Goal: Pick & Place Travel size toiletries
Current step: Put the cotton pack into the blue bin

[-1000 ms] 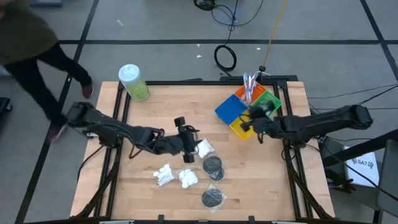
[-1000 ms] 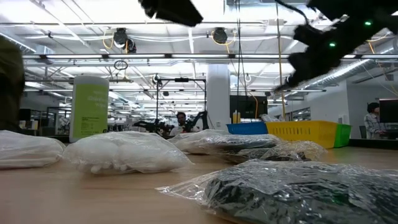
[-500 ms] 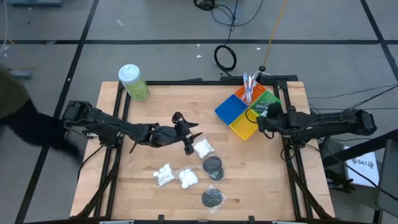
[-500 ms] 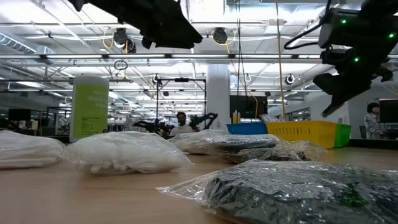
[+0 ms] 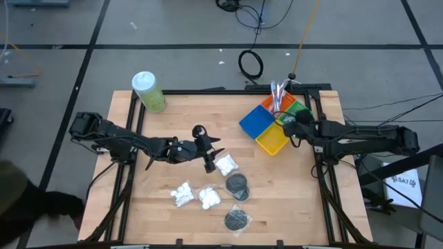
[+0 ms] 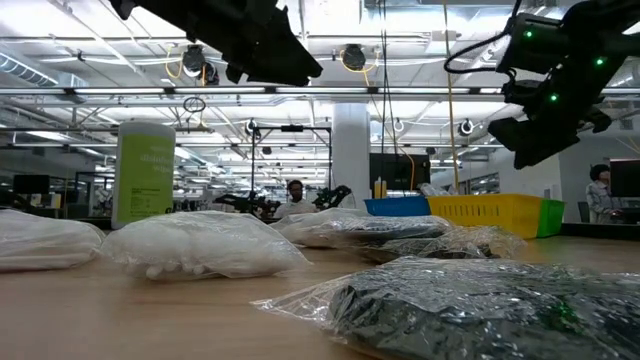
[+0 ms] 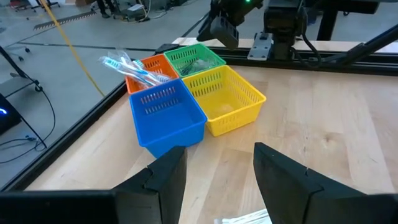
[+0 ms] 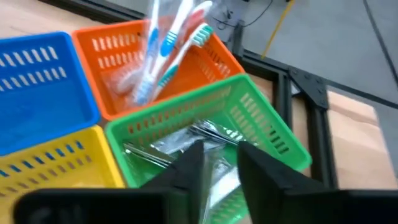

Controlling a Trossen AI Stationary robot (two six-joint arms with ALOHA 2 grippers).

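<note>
Three clear bags of white cotton balls (image 5: 225, 164) (image 5: 183, 194) (image 5: 209, 198) and two bagged black discs (image 5: 237, 185) (image 5: 237, 220) lie flat on the table. Blue-white toothbrushes (image 8: 163, 53) lean out of the orange basket (image 5: 270, 105). Silver tubes (image 8: 180, 142) lie in the green basket (image 8: 261, 134). My left gripper (image 5: 210, 153) (image 7: 217, 180) is open, hovering just left of the nearest cotton bag. My right gripper (image 5: 291, 124) (image 8: 219, 177) hangs over the green basket, fingers a little apart; I cannot see it touching the tubes.
A blue basket (image 5: 253, 121) and a yellow basket (image 5: 273, 140) join the orange and green ones near the table's far right corner. A tall green bottle with a white cap (image 5: 148, 91) stands at the far left corner. Bare wood lies between bottle and baskets.
My right gripper has moved from over the yellow basket toward the far right, over the green basket. My left gripper has drawn back a little toward the table's far side, away from the cotton bag. A person has walked off along the left.
</note>
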